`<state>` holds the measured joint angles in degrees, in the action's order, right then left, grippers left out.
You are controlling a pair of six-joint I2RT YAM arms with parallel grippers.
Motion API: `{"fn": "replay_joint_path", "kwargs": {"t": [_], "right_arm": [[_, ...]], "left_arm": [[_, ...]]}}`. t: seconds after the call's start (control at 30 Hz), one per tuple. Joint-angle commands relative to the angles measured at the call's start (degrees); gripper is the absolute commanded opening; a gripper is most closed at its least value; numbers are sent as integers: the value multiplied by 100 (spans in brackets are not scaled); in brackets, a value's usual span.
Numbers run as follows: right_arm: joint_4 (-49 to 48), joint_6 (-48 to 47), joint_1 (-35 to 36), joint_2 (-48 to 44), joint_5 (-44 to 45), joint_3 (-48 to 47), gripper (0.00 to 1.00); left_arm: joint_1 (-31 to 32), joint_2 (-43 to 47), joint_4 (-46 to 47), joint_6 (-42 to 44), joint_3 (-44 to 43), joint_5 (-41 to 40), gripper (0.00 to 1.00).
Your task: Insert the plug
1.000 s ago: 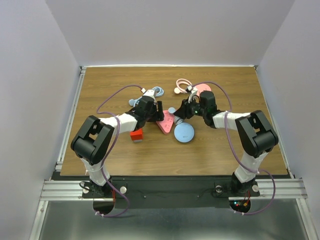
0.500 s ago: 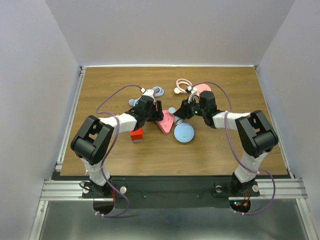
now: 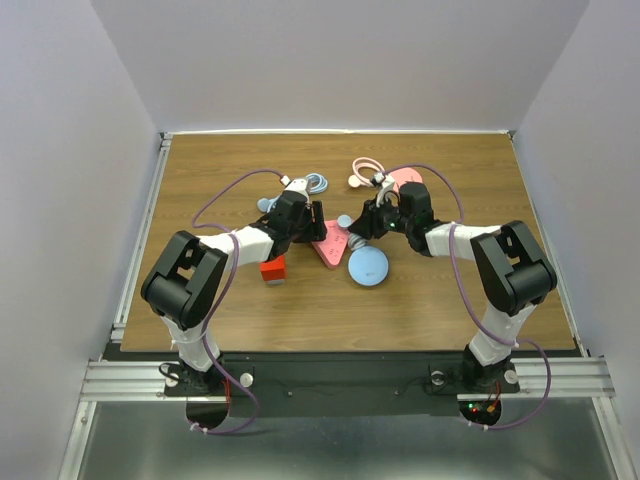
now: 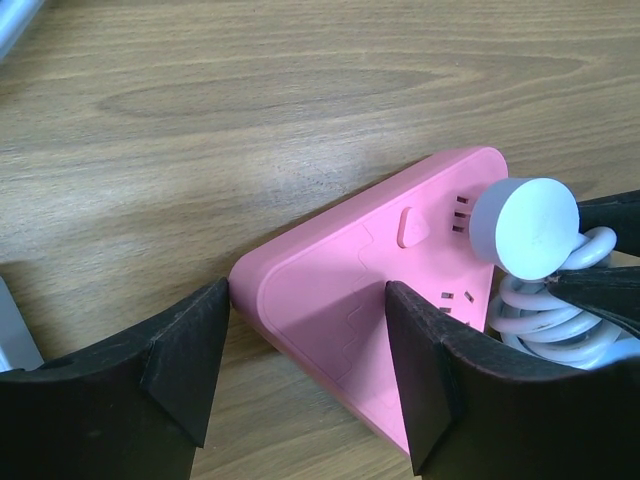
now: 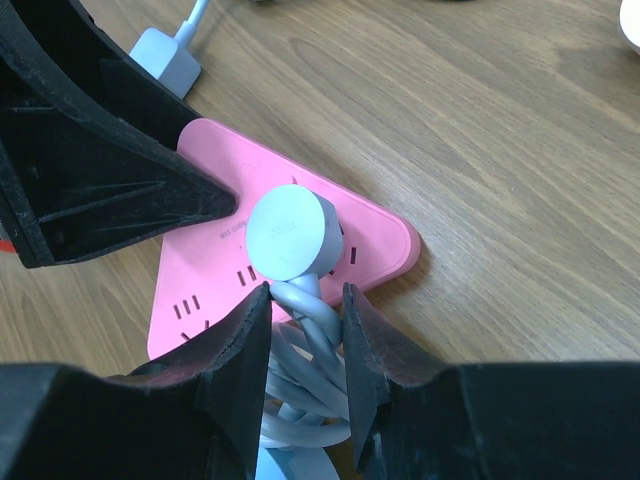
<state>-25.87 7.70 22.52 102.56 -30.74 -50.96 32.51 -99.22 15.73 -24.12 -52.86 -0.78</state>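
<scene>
A pink triangular power strip (image 3: 328, 247) lies flat mid-table. My left gripper (image 4: 310, 300) stands open, astride one corner of the strip (image 4: 330, 290). Its left finger (image 4: 190, 350) is against the corner edge and its right finger (image 4: 425, 380) is over the top face. A round pale-grey plug (image 5: 288, 235) stands on the strip's sockets near another corner; its pins are hidden. My right gripper (image 5: 302, 300) is shut on the looped pale cable (image 5: 310, 350) just behind the plug head. The plug (image 4: 525, 225) also shows in the left wrist view.
A blue disc (image 3: 367, 266) lies beside the strip, under the right gripper (image 3: 352, 232). A red block (image 3: 273, 268) sits beside the left arm. A blue adapter with its cable (image 3: 312, 183) and a pink disc with a pink cable (image 3: 405, 180) lie farther back.
</scene>
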Motion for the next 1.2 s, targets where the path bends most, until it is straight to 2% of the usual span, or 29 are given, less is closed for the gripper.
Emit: {"fn": "replay_joint_path", "kwargs": {"t": [0.0, 0.4, 0.83, 1.17], "right_arm": [[213, -208, 24, -87, 305, -81, 0], [390, -252, 24, -123, 508, -90, 0], [618, -296, 15, 264, 710, -292, 1], [864, -445, 15, 220, 850, -81, 0]], "left_arm": [[-43, -18, -193, 188, -40, -116, 72], [-122, 34, -210, 206, 4, -125, 71], [-131, 34, -210, 285, -137, -63, 71], [-184, 17, -254, 294, -145, -89, 71]]}}
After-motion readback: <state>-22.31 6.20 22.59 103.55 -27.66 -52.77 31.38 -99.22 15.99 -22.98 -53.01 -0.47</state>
